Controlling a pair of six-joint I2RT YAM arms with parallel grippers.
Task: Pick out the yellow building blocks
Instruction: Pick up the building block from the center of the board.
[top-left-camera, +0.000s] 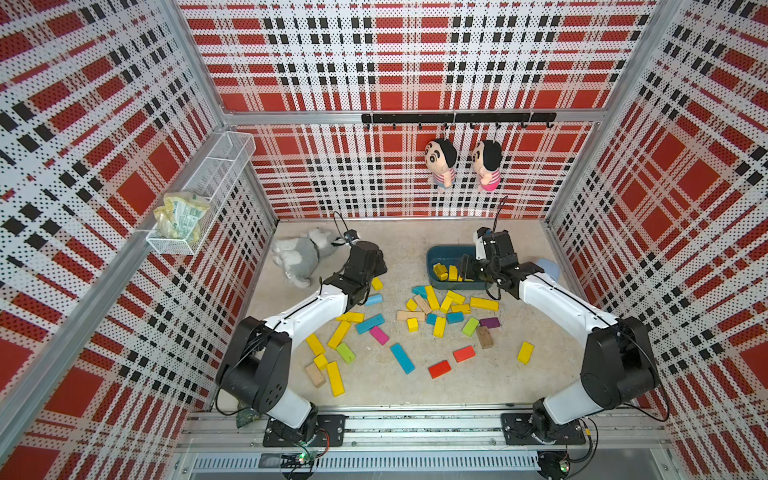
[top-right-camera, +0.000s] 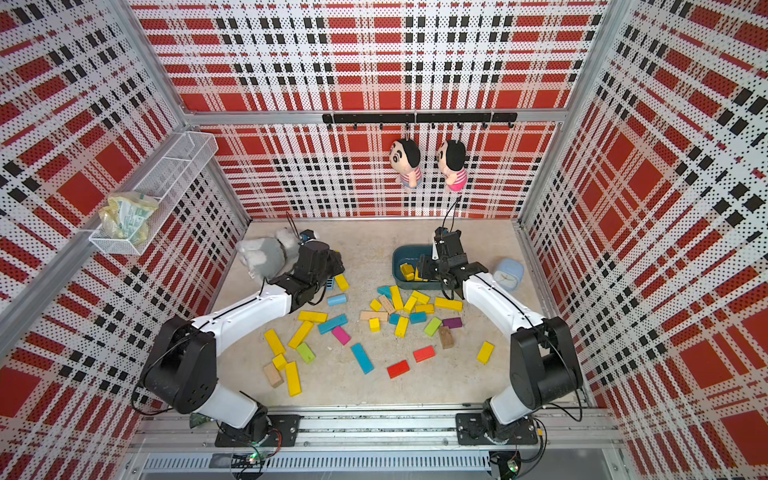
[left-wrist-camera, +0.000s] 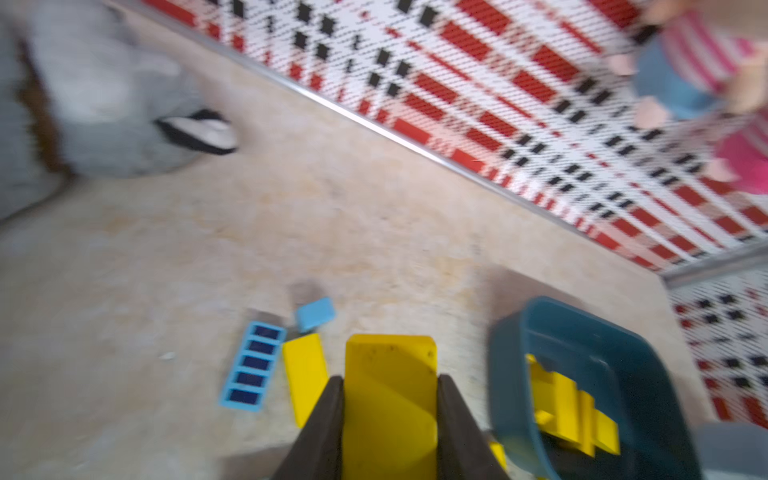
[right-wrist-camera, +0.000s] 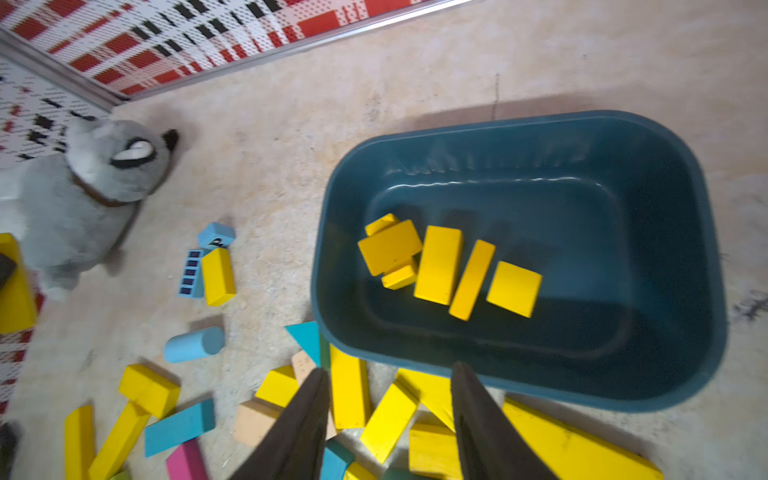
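Left wrist: my left fingers (left-wrist-camera: 326, 428) clamp a yellow block (left-wrist-camera: 390, 395) | right wrist: my right fingers (right-wrist-camera: 299, 424) parted, empty, over yellow blocks (right-wrist-camera: 388, 419) beside bin (right-wrist-camera: 681, 232) | more yellow inside | others scattered on desk (top-left-camera: 478, 382)

Fifteen yellow blocks (top-left-camera: 484, 304) lie on the table (top-left-camera: 415, 390), and five or six more in the one bin (top-left-camera: 429, 259). I count also two red blocks (top-left-camera: 439, 369), two green blocks (top-left-camera: 345, 352), one pink block (top-left-camera: 379, 335), one purple block (top-left-camera: 490, 322), two dolls (top-left-camera: 441, 160), one plush dog (top-left-camera: 299, 255), one clock (top-right-camera: 509, 274).
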